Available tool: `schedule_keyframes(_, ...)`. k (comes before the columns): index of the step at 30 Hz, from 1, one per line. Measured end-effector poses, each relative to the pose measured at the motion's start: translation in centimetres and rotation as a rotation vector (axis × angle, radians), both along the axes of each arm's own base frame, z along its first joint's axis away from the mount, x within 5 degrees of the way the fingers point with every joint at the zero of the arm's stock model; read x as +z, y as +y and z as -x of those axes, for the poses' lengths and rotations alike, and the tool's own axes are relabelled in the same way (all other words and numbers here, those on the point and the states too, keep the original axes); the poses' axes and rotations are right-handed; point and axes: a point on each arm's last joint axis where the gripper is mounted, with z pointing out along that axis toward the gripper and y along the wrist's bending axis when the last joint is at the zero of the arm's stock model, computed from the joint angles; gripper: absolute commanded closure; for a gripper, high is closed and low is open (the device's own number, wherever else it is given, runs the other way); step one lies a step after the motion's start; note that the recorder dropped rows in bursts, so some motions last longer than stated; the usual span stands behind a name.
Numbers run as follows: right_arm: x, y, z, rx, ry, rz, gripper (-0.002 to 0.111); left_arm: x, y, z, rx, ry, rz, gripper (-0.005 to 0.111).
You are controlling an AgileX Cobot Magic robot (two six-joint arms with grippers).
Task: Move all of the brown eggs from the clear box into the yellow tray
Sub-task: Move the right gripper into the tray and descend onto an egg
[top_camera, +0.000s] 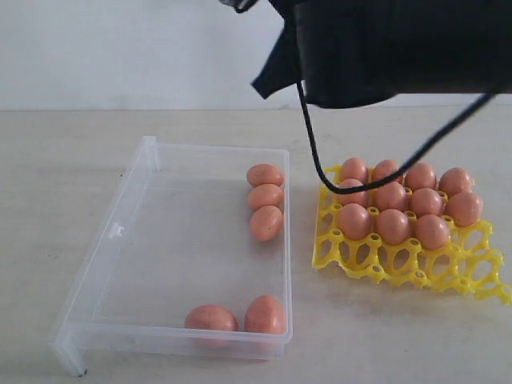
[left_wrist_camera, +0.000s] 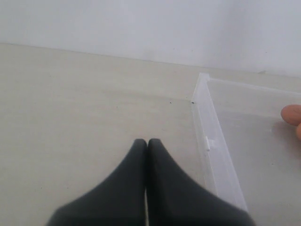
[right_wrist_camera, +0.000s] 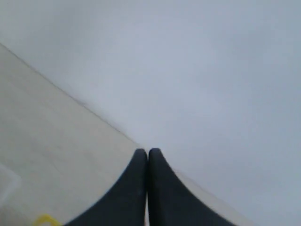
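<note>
The clear box [top_camera: 88, 280] lies left of centre. Three brown eggs [top_camera: 265, 197] line its right wall and two more [top_camera: 266, 314] rest against its near wall. To its right, the yellow tray [top_camera: 384, 270] holds several brown eggs [top_camera: 392, 226] in its far rows, and its near row of cups is bare. My left gripper [left_wrist_camera: 147, 141] is shut and empty over bare table beside the box's corner [left_wrist_camera: 205, 117], with two eggs [left_wrist_camera: 292, 114] at the frame's edge. My right gripper [right_wrist_camera: 147, 151] is shut and empty, raised and facing the wall, and a tray corner [right_wrist_camera: 44, 220] just shows.
The right arm's black body [top_camera: 400, 48] fills the top of the exterior view, and its cable [top_camera: 320, 172] hangs in front of the tray's far left eggs. A pale wall stands behind the beige table [top_camera: 64, 160].
</note>
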Motion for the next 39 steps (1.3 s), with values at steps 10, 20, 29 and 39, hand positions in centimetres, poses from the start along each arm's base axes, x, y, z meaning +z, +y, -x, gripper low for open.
schedule_keyframes(10,2.3,1.8,-2.4,-0.047,-0.047,-0.106,0.108,0.0,0.0,0.0,0.0,0.0,0.0,0.111)
schedule_keyframes(20,5.3,9.0,-0.5,0.627,0.102,-0.792,0.108,0.0,0.0,0.0,0.0,0.0,0.0,0.111)
schedule_keyframes(29,3.4,12.1,7.4,1.417,0.601,-0.507,0.108,0.0,0.0,0.0,0.0,0.0,0.0,0.111)
schedule_keyframes(39,-3.3,4.5,1.3,0.296,0.75,0.399,0.108,0.0,0.0,0.0,0.0,0.0,0.0,0.111)
